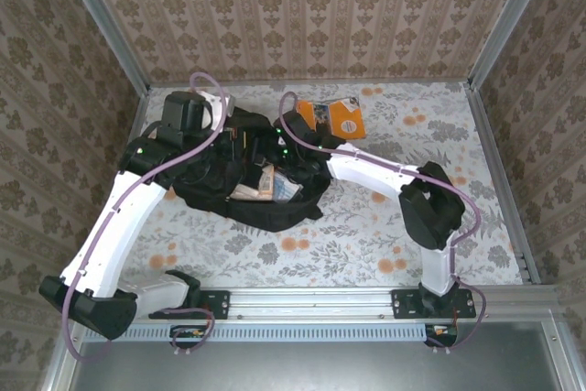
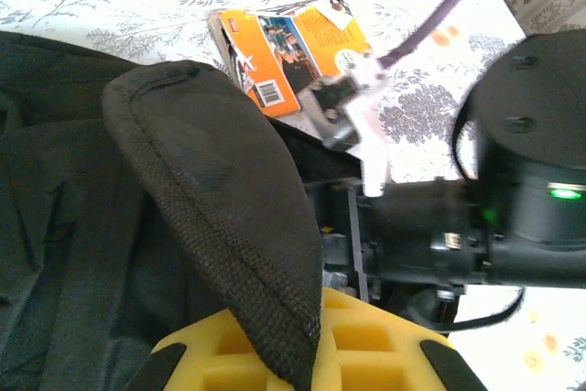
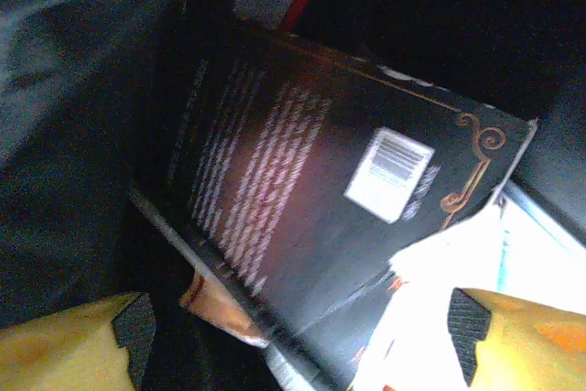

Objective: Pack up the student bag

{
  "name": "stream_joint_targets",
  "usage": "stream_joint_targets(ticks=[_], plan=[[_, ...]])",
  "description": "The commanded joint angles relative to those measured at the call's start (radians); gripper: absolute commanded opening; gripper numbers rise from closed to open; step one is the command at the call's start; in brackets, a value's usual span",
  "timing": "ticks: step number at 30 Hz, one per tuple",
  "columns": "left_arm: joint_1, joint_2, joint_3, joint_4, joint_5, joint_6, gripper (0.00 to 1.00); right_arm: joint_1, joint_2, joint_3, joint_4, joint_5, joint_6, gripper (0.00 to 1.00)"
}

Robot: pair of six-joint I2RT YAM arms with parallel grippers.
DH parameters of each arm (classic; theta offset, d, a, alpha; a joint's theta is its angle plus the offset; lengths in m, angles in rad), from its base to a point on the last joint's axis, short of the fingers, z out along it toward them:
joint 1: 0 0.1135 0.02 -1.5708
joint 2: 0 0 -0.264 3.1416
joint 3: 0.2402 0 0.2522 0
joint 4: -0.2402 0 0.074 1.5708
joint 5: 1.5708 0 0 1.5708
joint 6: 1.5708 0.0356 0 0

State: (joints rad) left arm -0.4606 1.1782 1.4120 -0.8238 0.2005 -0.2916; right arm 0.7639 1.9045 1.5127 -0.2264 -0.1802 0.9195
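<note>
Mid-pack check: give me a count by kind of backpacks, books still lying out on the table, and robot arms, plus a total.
Black backpack: 1
Orange book out on the table: 1
Robot arms: 2, left arm and right arm
Total: 4

White arm links point(image 1: 114, 222), black joints point(image 1: 430, 212), purple cables point(image 1: 467, 199), green light point(image 2: 565, 193), yellow pads point(image 2: 385, 354), possibly foam

The black soft-fabric student bag point(image 1: 279, 214) lies slumped left of the table's centre, its mouth gaping upward with books inside.
</note>
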Motion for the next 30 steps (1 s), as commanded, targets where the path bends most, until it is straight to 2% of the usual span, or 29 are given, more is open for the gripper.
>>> stream_joint_targets(ticks=[1, 5, 8, 13, 17, 22, 30], plan=[[0.040, -0.037, -0.001, 0.104, 0.034, -0.019, 0.00, 0.000, -0.113, -0.015, -0.099, 0.017, -0.160, 0.87], [0.045, -0.037, -0.022, 0.113, 0.030, -0.015, 0.00, -0.007, -0.210, -0.051, -0.128, 0.040, -0.254, 0.85], [0.046, -0.037, -0.057, 0.119, 0.043, -0.017, 0.00, -0.055, -0.297, -0.096, -0.133, 0.107, -0.287, 0.81], [0.039, -0.057, -0.106, 0.111, 0.053, -0.018, 0.00, -0.247, -0.289, -0.066, -0.241, 0.157, -0.290, 0.80], [0.036, -0.091, -0.125, 0.094, 0.061, -0.027, 0.00, -0.351, -0.140, 0.044, -0.305, 0.223, -0.386, 0.84], [0.031, -0.115, -0.140, 0.067, 0.061, -0.035, 0.00, -0.464, 0.126, 0.271, -0.393, 0.244, -0.412, 0.86], [0.011, -0.118, -0.143, 0.048, 0.071, -0.060, 0.00, -0.540, 0.506, 0.752, -0.625, 0.259, -0.482, 0.88]])
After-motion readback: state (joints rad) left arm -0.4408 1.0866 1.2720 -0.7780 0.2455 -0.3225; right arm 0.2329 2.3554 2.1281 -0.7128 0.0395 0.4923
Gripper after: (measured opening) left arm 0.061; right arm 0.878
